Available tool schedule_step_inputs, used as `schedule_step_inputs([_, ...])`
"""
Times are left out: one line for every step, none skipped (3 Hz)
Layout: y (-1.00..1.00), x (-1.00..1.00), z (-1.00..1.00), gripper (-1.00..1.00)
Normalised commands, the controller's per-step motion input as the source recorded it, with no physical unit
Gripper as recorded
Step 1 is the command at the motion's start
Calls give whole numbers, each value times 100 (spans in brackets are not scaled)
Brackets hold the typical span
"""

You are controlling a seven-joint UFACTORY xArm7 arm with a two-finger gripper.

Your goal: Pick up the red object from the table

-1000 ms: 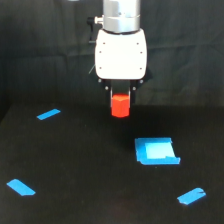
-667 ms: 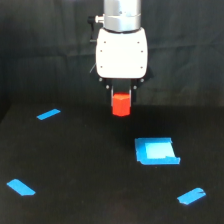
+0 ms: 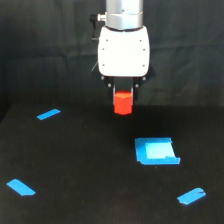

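Nearest on the table (image 3: 75,200), blue tape strips (image 3: 20,187) and the blue square patch (image 3: 156,151) lie undisturbed. Beyond them, the red object (image 3: 123,102) hangs clear of the surface, pinched between the fingers (image 3: 123,89), a touch higher than a second ago. The lift looks nearly done.

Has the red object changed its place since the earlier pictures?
Yes, slightly. The red object, held between the gripper fingers, now sits a little higher above the table, judged against the fixed blue square patch. A slight shift to the right, too.
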Motion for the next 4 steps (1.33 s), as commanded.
schedule_step_inputs([4, 8, 16, -99])
schedule_step_inputs([15, 2, 5, -90])
schedule_step_inputs([2, 8, 3, -92])
schedule_step_inputs([5, 1, 2, -96])
